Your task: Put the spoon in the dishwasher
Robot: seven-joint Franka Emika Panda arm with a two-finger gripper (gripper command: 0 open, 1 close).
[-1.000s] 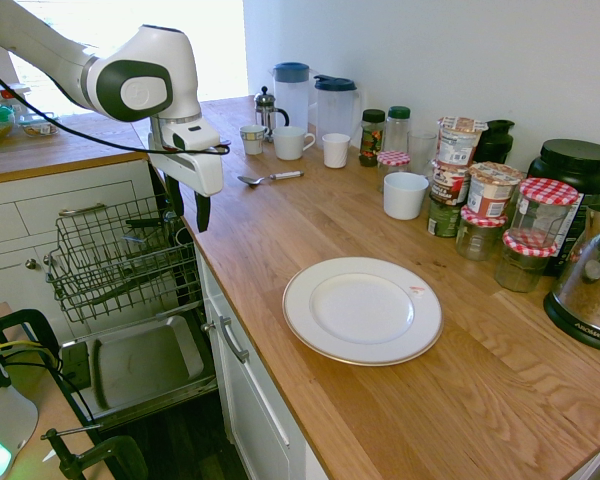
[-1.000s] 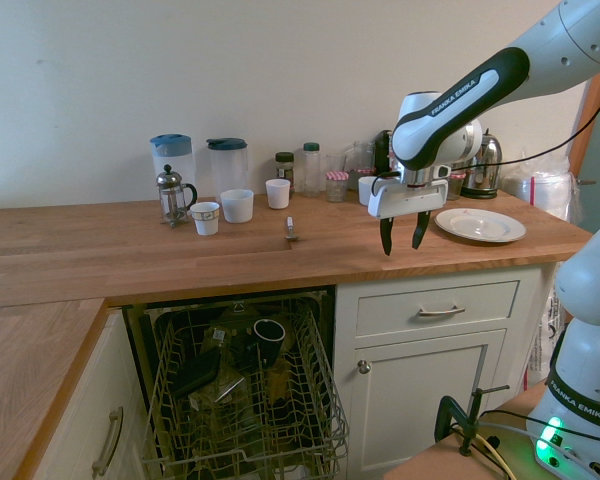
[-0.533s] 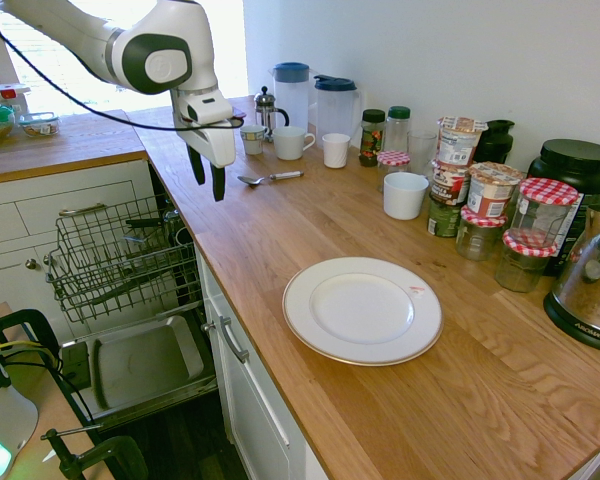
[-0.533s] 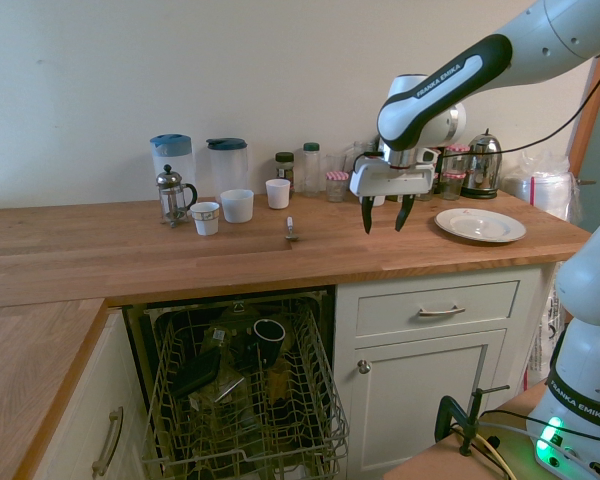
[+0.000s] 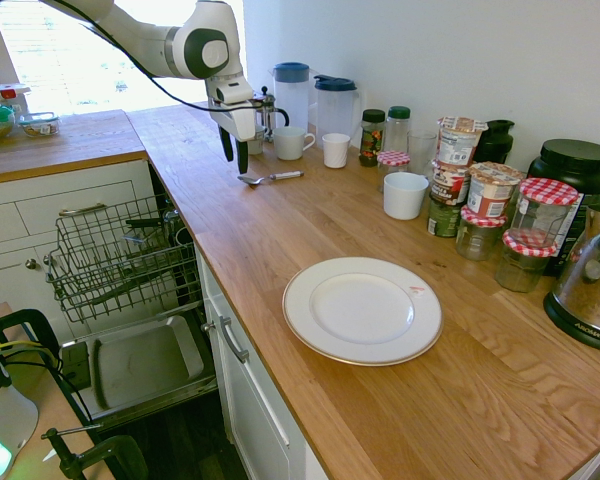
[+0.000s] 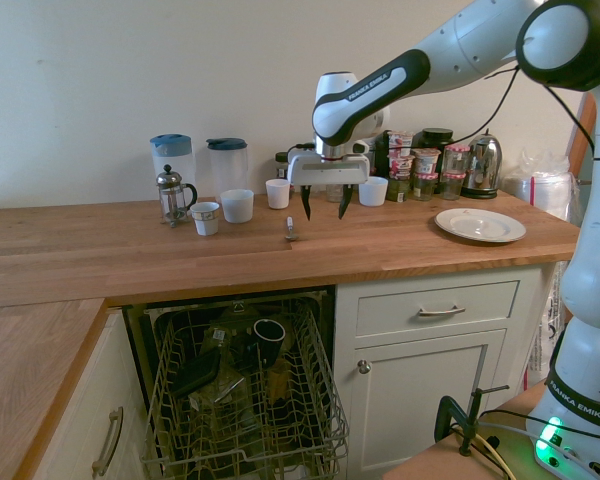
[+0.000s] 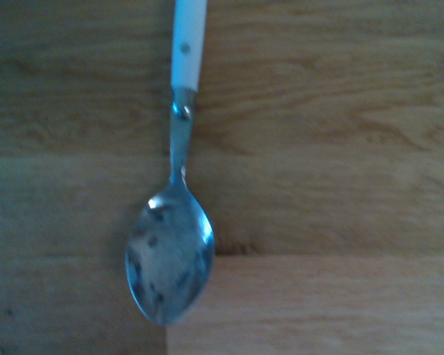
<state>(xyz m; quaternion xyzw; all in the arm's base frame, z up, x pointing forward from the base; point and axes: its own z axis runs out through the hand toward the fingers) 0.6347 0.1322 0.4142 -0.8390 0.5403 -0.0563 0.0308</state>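
Kitchen, wooden countertop (image 5: pixel 310 225) running along a pale wall, white drawers (image 5: pixel 40 225) at the far left of the first exterior view. Next to them the dishwasher (image 5: pixel 130 300) is open: grey door (image 5: pixel 140 365) dropped down flat, dark wire rack (image 5: pixel 115 255) pulled out over it, some dark items in the rack, can't tell what they are from here. In the second exterior view a dark cup (image 6: pixel 268 335) is visible in the rack.

Gripper (image 5: pixel 234 156) hangs over the counter, fingers pointing down and spread apart, nothing between them. It sits above and just beside the spoon (image 5: pixel 268 178), not touching. Spoon lies flat on the counter, bowl toward the counter edge, whitish handle toward the wall. Wrist view shows the spoon (image 7: pixel 174 222) close up: shiny bowl facing up, white handle running out of frame.

Behind the spoon: French press (image 5: pixel 267 110), white mug (image 5: pixel 290 143), small white cup (image 5: pixel 336 150), two jugs with blue lids (image 5: pixel 320 100).

Further right: white plate (image 5: pixel 362 310) near the counter edge, well apart from the spoon. Along the wall a white cup (image 5: pixel 405 195), then a cluster of jars (image 5: pixel 500 220), several with red-checked lids. Metal kettle (image 5: pixel 590 285) at the far right.
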